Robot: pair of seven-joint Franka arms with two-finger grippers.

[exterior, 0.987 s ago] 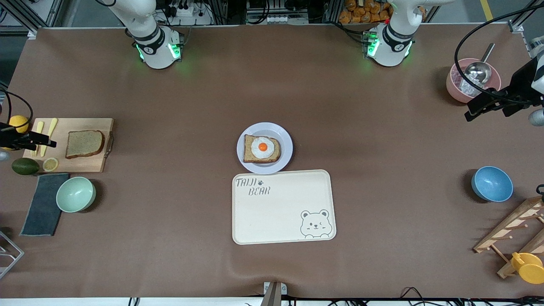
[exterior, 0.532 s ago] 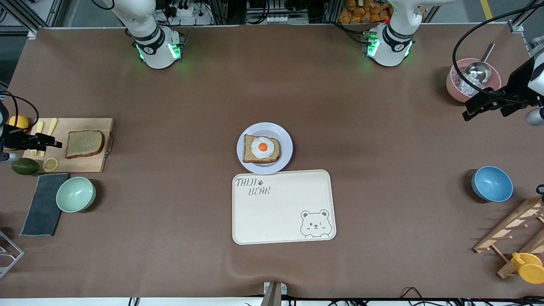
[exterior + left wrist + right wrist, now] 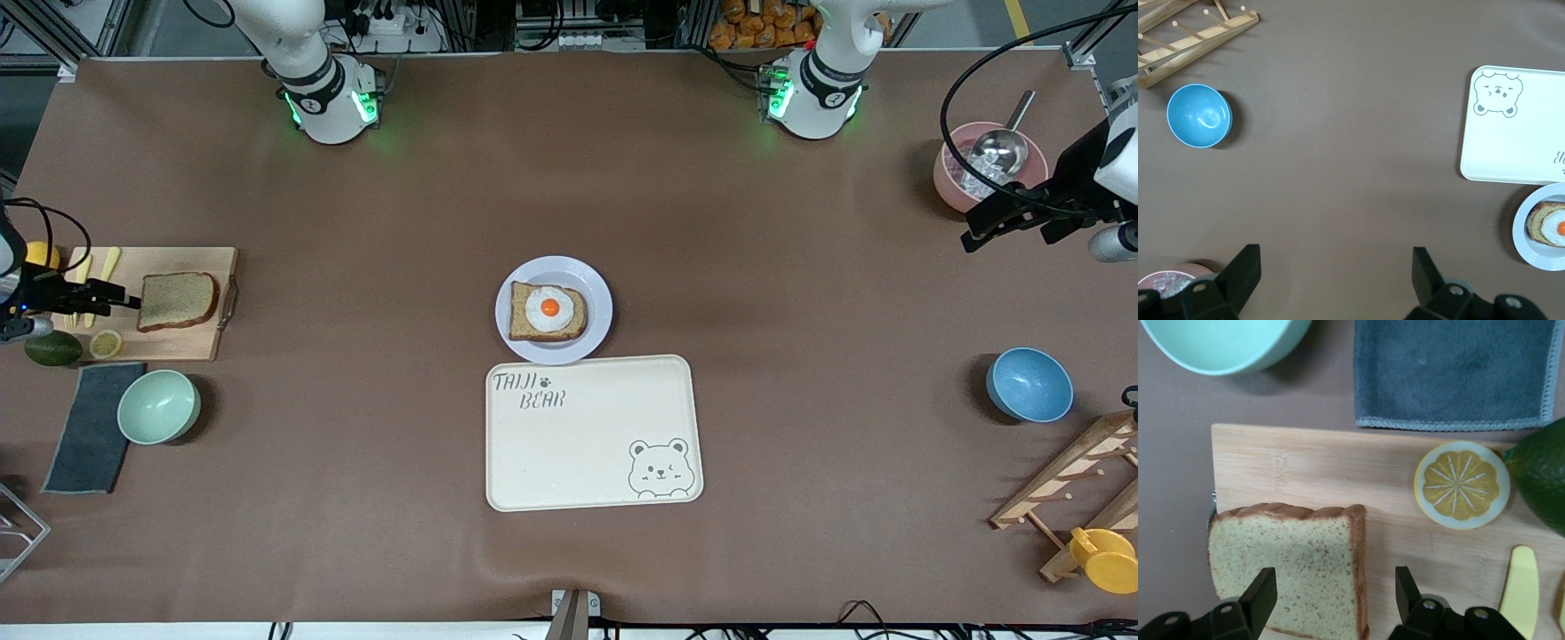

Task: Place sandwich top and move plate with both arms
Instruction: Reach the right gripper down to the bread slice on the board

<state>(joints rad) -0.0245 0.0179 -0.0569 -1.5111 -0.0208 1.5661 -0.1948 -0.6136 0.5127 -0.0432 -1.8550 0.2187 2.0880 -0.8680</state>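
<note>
The sandwich top [image 3: 178,300] lies flat on a wooden cutting board [image 3: 178,342] at the right arm's end of the table, well apart from the plate [image 3: 596,293].

Largest on the brown table [image 3: 356,489] is the cream tray [image 3: 587,453] with a bear drawing, lying nearer to the front camera than the plate and nearly touching its rim. The plate sits near the table's middle and carries a bread slice with a fried egg [image 3: 548,310].

On the cutting board, beside the plain slice, lie a lemon slice [image 3: 1461,485] and pale yellow cutlery [image 3: 1519,590]; a green avocado [image 3: 52,348] rests at the board's corner. A grey cloth [image 3: 89,427] and a mint bowl [image 3: 158,406] lie nearer to the camera than the board.

At the left arm's end stand a pink bowl [image 3: 951,191] holding a metal scoop [image 3: 1000,147], a blue bowl [image 3: 1029,384] and a wooden rack [image 3: 1067,484].

The right gripper [image 3: 1335,593] hangs over the cutting board at the slice's edge, its fingers [image 3: 1261,593] spread apart with one over the bread, not gripping it. The left gripper [image 3: 1337,270] hangs over bare table beside the pink bowl, fingers spread wide and empty.
</note>
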